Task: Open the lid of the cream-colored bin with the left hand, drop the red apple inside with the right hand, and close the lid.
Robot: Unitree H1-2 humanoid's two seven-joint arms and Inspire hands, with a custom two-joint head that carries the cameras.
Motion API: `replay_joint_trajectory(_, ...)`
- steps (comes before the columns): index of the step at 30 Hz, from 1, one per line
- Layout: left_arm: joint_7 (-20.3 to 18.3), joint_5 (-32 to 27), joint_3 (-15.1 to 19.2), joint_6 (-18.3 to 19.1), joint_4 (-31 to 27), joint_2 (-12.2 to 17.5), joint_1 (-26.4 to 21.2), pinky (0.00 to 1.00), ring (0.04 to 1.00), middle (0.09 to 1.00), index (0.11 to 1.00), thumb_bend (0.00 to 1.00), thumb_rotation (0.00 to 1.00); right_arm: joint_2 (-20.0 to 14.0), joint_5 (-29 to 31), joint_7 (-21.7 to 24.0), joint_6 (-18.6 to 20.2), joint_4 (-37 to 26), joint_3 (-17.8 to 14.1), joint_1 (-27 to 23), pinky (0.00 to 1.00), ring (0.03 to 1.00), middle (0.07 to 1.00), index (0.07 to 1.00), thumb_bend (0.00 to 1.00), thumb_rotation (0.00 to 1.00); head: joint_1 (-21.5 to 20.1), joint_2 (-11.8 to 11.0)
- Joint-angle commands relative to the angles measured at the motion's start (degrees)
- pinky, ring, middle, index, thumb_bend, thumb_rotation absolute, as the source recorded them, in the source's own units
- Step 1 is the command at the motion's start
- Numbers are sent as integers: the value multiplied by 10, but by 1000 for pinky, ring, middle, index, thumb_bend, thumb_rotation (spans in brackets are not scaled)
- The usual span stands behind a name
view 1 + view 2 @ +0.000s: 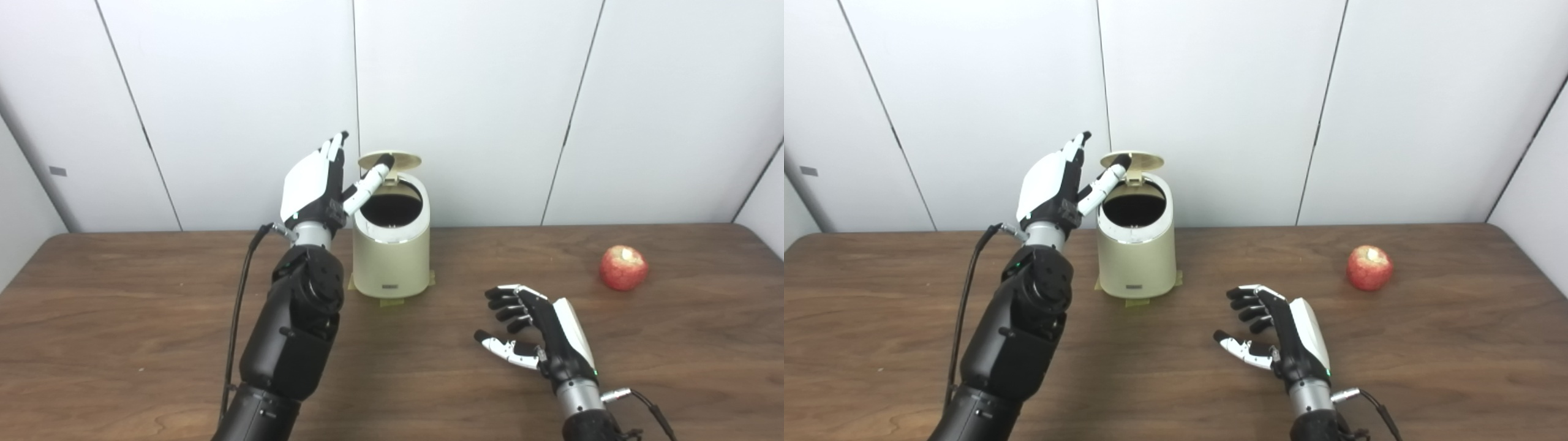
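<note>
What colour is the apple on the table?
The apple is red, with a pale patch on top; the left eye view shows it best.

White panelled wall [478, 92], wooden table [429, 367]

Wooden table [153, 318]: carries cream bin [392, 257], centre rear; red apple [623, 267], well apart, right.

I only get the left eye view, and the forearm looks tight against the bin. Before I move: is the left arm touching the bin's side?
Observer: No. The right eye view shows bare table between the left forearm and the bin.
Operator: And the lid?
Observer: The lid is up; the thumb tip of the left hand is on it.
Operator: The apple?
Observer: The apple lies alone on the table; the right hand is open, short of it.
</note>
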Motion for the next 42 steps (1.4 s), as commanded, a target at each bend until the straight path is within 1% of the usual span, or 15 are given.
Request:
replay_joint_trajectory(1,22,-7,4,-14,-32,5,-11,1000,1000,1000,1000,541,1000,-4,-2,-5,-7,-11,-2,-15,523,614,647,655,313,93,0,-1)
replay_joint_trajectory(5,27,-29,12,-20,-86,13,26,1000,1000,1000,1000,503,1000,-4,-5,-7,-8,-11,-2,-15,521,614,648,655,320,86,4,-2)
replay_joint_trajectory(9,22,-75,30,-40,-141,20,80,1000,1000,1000,1000,508,1000,-15,-21,-21,-33,-13,2,-20,479,590,640,653,335,101,5,-1)
replay_joint_trajectory(13,30,-161,57,-135,-149,34,145,1000,1000,1000,1000,457,1000,-26,-45,-34,-47,-33,0,-30,459,590,658,637,298,156,8,-3)
replay_joint_trajectory(16,37,-214,76,-201,-138,38,181,1000,1000,1000,1000,450,1000,-35,-60,-33,-42,-60,-3,-39,427,580,652,633,290,126,8,-3)
replay_joint_trajectory(17,38,-225,80,-220,-136,39,193,979,998,1000,999,408,1000,-40,-64,-34,-45,-68,-5,-44,406,559,653,638,293,117,4,-3)
replay_joint_trajectory(19,37,-244,85,-243,-142,40,216,958,991,995,992,375,1000,-56,-72,-32,-51,-82,-9,-55,380,527,649,636,303,78,5,-2)
replay_joint_trajectory(22,30,-273,90,-265,-157,41,248,935,977,982,977,335,1000,-82,-91,-13,-31,-104,-16,-74,340,468,666,645,343,168,5,-2)
replay_joint_trajectory(25,16,-309,95,-286,-170,46,280,930,972,978,964,330,1000,-135,-138,29,-6,-107,-15,-100,475,601,717,720,603,255,2,-4)
replay_joint_trajectory(26,11,-322,97,-293,-173,47,290,933,972,975,957,331,1000,-156,-151,55,4,-107,-14,-111,553,675,747,754,713,308,2,-4)
replay_joint_trajectory(29,-2,-350,100,-307,-182,54,317,964,983,977,950,322,1000,-208,-199,162,70,-121,-1,-145,631,782,832,840,909,443,3,-5)
replay_joint_trajectory(31,-5,-354,101,-317,-190,60,337,956,977,969,942,316,1000,-238,-227,238,112,-133,9,-171,660,830,881,857,962,422,4,-5)
replay_joint_trajectory(35,-19,-392,108,-309,-213,61,373,963,965,953,929,317,1000,-286,-250,339,147,-114,23,-220,654,870,916,846,1000,358,4,-5)
replay_joint_trajectory(40,-34,-445,110,-315,-235,55,406,911,937,928,895,299,1000,-324,-257,416,170,-58,32,-272,612,876,920,837,1000,302,4,-5)
replay_joint_trajectory(42,-38,-452,109,-319,-239,55,414,902,935,928,894,298,1000,-333,-256,428,170,-31,37,-287,610,877,919,834,1000,295,4,-5)
